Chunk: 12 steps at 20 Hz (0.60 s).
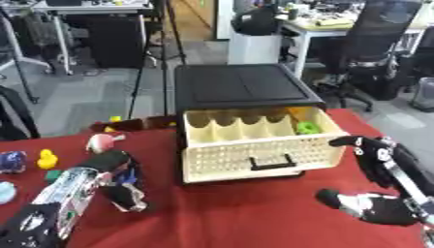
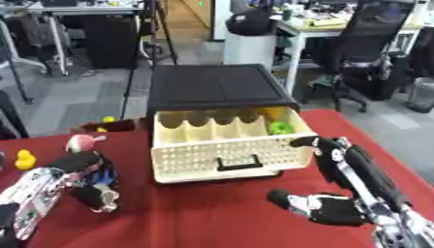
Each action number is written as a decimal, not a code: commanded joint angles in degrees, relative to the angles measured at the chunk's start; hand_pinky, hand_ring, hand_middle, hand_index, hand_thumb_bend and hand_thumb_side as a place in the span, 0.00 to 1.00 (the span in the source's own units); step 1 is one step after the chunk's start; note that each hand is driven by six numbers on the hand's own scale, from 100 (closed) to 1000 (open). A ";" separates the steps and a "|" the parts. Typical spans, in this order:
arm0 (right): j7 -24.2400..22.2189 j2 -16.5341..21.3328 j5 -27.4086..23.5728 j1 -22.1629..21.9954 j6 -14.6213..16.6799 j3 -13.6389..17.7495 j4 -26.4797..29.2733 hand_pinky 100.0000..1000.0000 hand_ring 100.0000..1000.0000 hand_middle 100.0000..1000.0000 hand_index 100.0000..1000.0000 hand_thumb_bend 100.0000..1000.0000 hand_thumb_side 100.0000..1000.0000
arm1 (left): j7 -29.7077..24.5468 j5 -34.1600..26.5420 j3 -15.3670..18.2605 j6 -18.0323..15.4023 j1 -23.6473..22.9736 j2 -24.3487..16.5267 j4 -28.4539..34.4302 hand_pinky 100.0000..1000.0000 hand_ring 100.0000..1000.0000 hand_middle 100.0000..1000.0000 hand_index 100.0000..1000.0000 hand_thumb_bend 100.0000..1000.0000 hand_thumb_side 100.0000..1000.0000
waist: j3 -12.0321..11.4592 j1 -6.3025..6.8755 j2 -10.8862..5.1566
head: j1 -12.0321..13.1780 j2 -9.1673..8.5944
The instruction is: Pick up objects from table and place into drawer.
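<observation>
Drawer (image 1: 254, 155), cream and perforated with a black handle, stands pulled open from a black cabinet (image 1: 241, 87) at the middle of the red bench (image 1: 237, 218); a green thing (image 1: 307, 128) and something yellow-orange already lie in its far right compartment. The loose objects lie on the bench's left side: a yellow duck (image 1: 47, 159), a pink-and-white round toy (image 1: 103, 141), a blue-and-white thing (image 1: 10, 161) at the left edge, a pale blue shape (image 1: 4, 192) nearer, and a small green piece (image 1: 54, 174).

Fingers (image 1: 127, 198) of the left hand (image 1: 123, 186) are curled downward just above the cloth, with something blue showing between them; whether they are clamped on it or merely bent over it I cannot tell. From these fingers the drawer lies to the right and a little farther away, its long axis running left to right across the bench, so a carry would go rightward and up over the front wall. The duck and the green piece lie just to the left of this hand, and the pink toy beyond it on the far side. The left forearm, silver and black, comes in from the near left corner, angled up toward the drawer.

The right hand (image 2: 326, 208) is raised well above the bench near the right front of the bench, its fingers appearing relaxed and holding nothing, the forearm rising beside the drawer's right end. It is near the drawer but well apart from the toys, so I judge the left hand better placed to pick.
</observation>
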<state>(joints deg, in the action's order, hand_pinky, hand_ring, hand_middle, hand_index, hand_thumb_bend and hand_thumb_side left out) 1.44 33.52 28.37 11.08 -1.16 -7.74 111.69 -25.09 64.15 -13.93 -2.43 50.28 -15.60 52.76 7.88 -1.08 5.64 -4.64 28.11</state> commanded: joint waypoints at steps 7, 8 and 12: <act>-0.04 0.66 -0.47 0.21 0.15 0.77 0.20 0.00 0.00 0.07 0.75 0.79 0.77 | 1.54 0.79 0.09 0.88 -0.41 0.38 -1.32 0.27 0.33 0.39 0.59 0.80 0.46 | -0.05 -0.32 -0.78 | -0.41 0.56; -0.06 0.65 -0.45 0.21 0.16 0.75 0.18 0.00 0.00 0.07 0.75 0.79 0.78 | 1.66 0.97 0.09 0.91 -0.50 0.44 -1.45 0.25 0.31 0.38 0.57 0.79 0.45 | -0.07 -0.32 -0.77 | -0.43 0.61; -0.10 0.58 -0.41 0.19 0.19 0.75 0.10 0.00 0.00 0.07 0.75 0.79 0.78 | 2.35 1.43 0.20 1.37 -0.68 0.61 -1.85 0.18 0.25 0.32 0.52 0.72 0.40 | -0.11 -0.39 -0.74 | -0.50 0.70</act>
<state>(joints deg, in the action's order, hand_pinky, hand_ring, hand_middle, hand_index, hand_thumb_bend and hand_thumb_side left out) 1.42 33.44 28.37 10.99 -1.14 -7.74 111.50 -23.20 65.16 -13.94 -1.17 48.74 -14.59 50.47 7.79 -1.32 5.64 -4.94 28.57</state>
